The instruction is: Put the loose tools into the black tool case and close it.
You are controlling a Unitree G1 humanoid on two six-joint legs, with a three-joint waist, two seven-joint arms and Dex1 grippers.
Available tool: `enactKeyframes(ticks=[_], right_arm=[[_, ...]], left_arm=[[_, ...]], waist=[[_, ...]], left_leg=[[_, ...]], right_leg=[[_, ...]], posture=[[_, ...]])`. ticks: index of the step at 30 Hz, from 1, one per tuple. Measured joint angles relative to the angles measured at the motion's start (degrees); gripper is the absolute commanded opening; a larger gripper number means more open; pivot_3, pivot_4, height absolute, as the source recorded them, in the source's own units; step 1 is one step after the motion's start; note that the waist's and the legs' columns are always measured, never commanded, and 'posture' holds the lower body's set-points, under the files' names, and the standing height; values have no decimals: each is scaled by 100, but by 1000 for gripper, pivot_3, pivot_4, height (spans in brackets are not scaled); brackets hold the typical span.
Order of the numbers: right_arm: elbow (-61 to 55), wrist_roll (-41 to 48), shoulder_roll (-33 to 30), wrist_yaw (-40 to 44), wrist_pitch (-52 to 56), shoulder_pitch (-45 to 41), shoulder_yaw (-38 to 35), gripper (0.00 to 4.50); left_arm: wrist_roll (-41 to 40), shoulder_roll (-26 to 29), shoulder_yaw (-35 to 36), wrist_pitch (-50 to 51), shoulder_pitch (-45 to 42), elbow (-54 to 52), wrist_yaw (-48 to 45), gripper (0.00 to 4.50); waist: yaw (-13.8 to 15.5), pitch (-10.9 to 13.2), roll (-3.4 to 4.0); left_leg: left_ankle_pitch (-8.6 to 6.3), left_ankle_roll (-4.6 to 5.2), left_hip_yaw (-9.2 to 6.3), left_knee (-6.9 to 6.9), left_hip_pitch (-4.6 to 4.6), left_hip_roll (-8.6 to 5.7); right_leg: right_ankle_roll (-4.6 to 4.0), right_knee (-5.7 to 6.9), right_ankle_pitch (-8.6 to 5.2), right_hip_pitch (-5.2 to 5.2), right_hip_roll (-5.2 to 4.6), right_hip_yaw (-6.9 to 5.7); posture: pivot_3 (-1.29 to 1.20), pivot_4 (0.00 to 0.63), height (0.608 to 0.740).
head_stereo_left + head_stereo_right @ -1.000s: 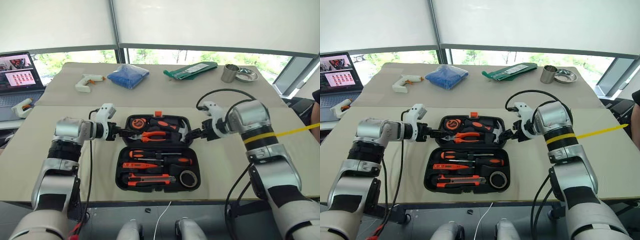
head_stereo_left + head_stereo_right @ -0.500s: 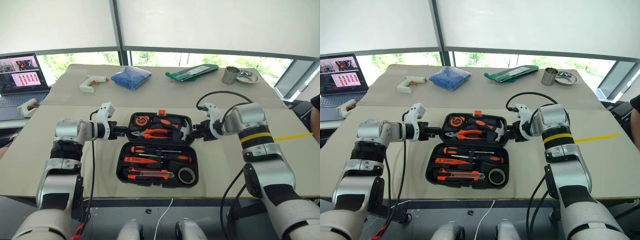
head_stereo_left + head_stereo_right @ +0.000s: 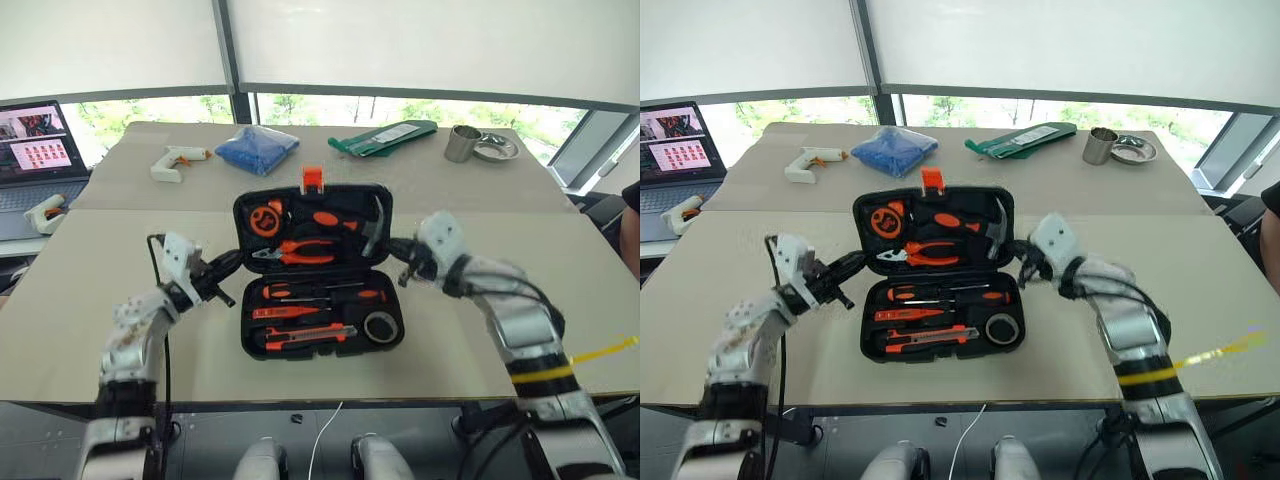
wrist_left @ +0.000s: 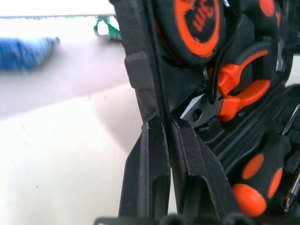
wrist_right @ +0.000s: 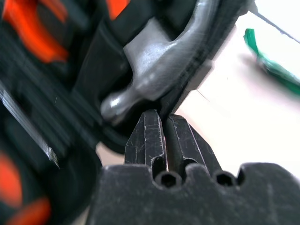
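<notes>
The black tool case (image 3: 385,345) lies open at the table's middle. Its lid (image 3: 345,203) is tilted up, with the orange latch (image 3: 313,178) on top. Two screwdrivers (image 3: 325,293), a slim tester screwdriver (image 3: 280,312), a utility knife (image 3: 305,337) and a black tape roll (image 3: 380,326) sit in the base's slots. Pliers (image 3: 300,252), a tape measure (image 3: 265,215) and a hammer (image 3: 372,222) sit in the lid. My left gripper (image 3: 232,262) is shut on the lid's left edge (image 4: 140,84). My right gripper (image 3: 395,258) is shut on the lid's right edge (image 5: 187,89).
At the back of the table lie a white glue gun (image 3: 175,160), a blue bag (image 3: 258,148), a green package (image 3: 385,138), a metal cup (image 3: 461,143) and a metal dish (image 3: 495,147). A laptop (image 3: 35,150) and a second glue gun (image 3: 45,212) are at the far left.
Both grippers have gone from open to shut on the lid's side edges. The lid has swung up from lying flat, and both hands have drawn back and turned.
</notes>
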Motion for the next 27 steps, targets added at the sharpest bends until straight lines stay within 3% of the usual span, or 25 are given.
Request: enactKeyframes(ticks=[3,5,7,11,17,18,20,23,25,27], right_arm=[[290,-597,-306,-364,-1755,478,114,0],[623,-1072,-493,-732,-2734,694,205,0],[816,-1283,-518,-990,-3165,887,218,795],[986,-1368,-697,-1095,-3139,1570,91,2124],[-155,-101,-1014,-527,-2095,2391,-609,4140],[-472,275,-1092,-310,-1754,2586,-730,4487],[-980,747,-1172,19,-1288,2839,-772,4500],[-1812,1422,-1438,629,-432,3237,-684,4500],[-2213,1652,-1682,1020,27,3420,-554,3943],[-2444,1729,-1733,1278,301,3483,-327,3353]], left_arm=[[429,131,-135,-1242,522,-37,-44,17],[620,196,-210,-1760,826,-10,-37,767],[715,346,-261,-1975,1092,31,-125,1346],[728,798,-160,-2060,1628,380,-202,2820],[512,1455,75,-1294,1239,892,-309,2884],[438,1466,80,-1139,1076,966,-375,2619],[336,1465,11,-914,755,1026,-496,2075],[266,1376,-236,-431,22,1011,-622,874],[285,1203,-465,-229,-457,1074,-691,49],[376,995,-756,-183,-885,1245,-754,0]], waist=[[-11,0,1],[-10,0,0],[-16,-3,-3],[20,0,-13],[21,1,-12],[36,0,-14],[45,-2,-20],[72,-2,-21],[76,-3,-23],[79,-4,-31]], left_leg=[[-6,7,29,-6,75,0],[-11,12,42,-9,148,6],[-12,12,52,-9,194,19],[-10,11,58,0,194,26],[-10,11,40,0,199,34],[-10,11,40,0,196,32],[-10,11,39,-1,189,32],[-10,12,46,0,186,25],[-10,12,47,2,186,19],[-10,12,47,2,183,15]], right_leg=[[0,-28,-4,76,4,4],[4,-37,-19,148,4,4],[-8,-42,-63,187,5,6],[-6,-16,-65,177,-1,15],[1,-5,-63,174,2,20],[8,-6,-56,176,3,16],[17,-8,-42,174,5,14],[9,-10,-35,175,5,14],[13,-12,-36,178,7,14],[25,-15,-43,176,12,13]], posture=[[0,150,740],[0,150,740],[0,150,740],[0,150,740],[0,150,740],[0,150,740],[0,150,740],[0,150,740],[0,150,740],[0,150,740]])
